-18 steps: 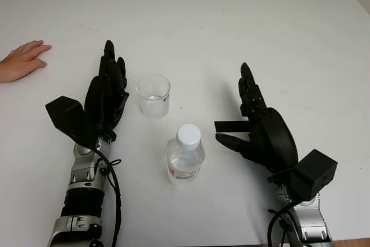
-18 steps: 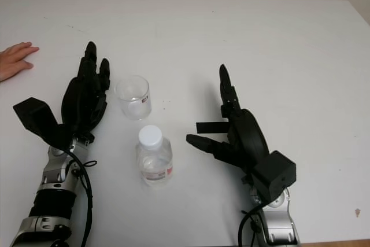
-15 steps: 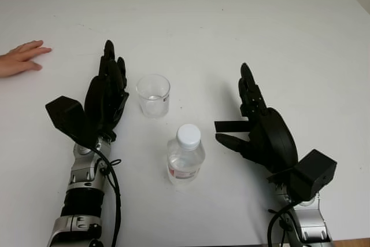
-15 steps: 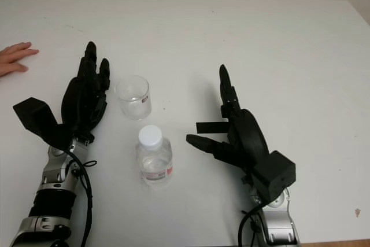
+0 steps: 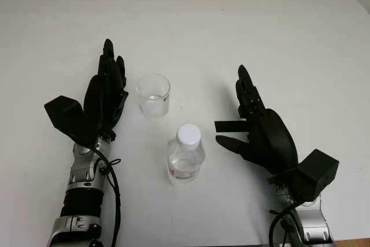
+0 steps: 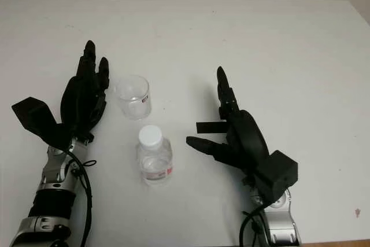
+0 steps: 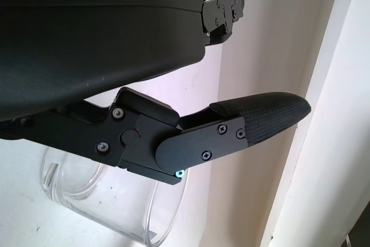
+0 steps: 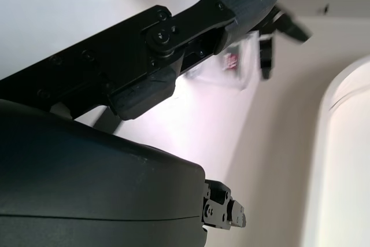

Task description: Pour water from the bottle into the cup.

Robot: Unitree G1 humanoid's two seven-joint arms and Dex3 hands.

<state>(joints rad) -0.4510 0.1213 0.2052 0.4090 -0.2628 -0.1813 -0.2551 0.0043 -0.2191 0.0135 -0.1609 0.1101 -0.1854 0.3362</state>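
A small clear water bottle (image 5: pixel 186 155) with a white cap stands upright on the white table near the front middle. Just behind it and slightly left stands a clear plastic cup (image 5: pixel 153 95), upright and empty; its rim also shows in the left wrist view (image 7: pixel 110 201). My left hand (image 5: pixel 107 91) is open, just left of the cup and apart from it. My right hand (image 5: pixel 243 125) is open, to the right of the bottle, with a gap between its thumb and the bottle.
The white table (image 5: pixel 243 33) stretches wide behind and to the right of both hands. A pale wall runs along its far edge.
A person's hand at the table's left edge has withdrawn out of sight. My right hand has shifted very slightly; the bottle, cup and left hand have stayed put.
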